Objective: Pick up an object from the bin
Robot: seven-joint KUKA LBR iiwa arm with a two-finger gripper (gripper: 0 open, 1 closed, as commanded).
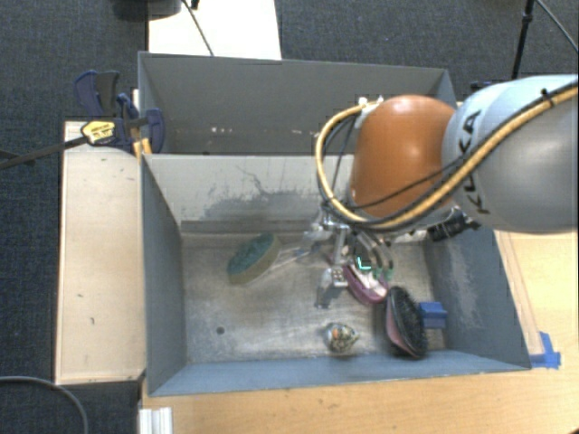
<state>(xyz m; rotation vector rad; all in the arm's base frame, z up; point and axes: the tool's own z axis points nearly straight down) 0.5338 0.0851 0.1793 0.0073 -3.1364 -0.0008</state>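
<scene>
Claw (333,283) hung low over the floor of the grey bin (163,269), a little right of the frame's centre, below the orange cover (403,156) on the wrist; whether it was apart or together could not be told, since its metal parts ran into the clutter around them. Just beside it, on its right, lay a pink thing (366,287) with a paler edge, partly tucked under the wrist; whether the claw touched it could not be told. Lower right of that lay a dark oval brush (407,325) with a reddish rim; a small blue block (433,314) sat against or just beside the brush's right side. Straight below the claw, near the bin's front wall, sat a small speckled ball (341,337), apart from the rest. Left of the claw lay a green sponge (251,257) with a tan underside, tilted, well apart from ball and brush. The grey arm (529,165) came in from the frame's right; yellow and black cables (330,165) looped round the cover.
</scene>
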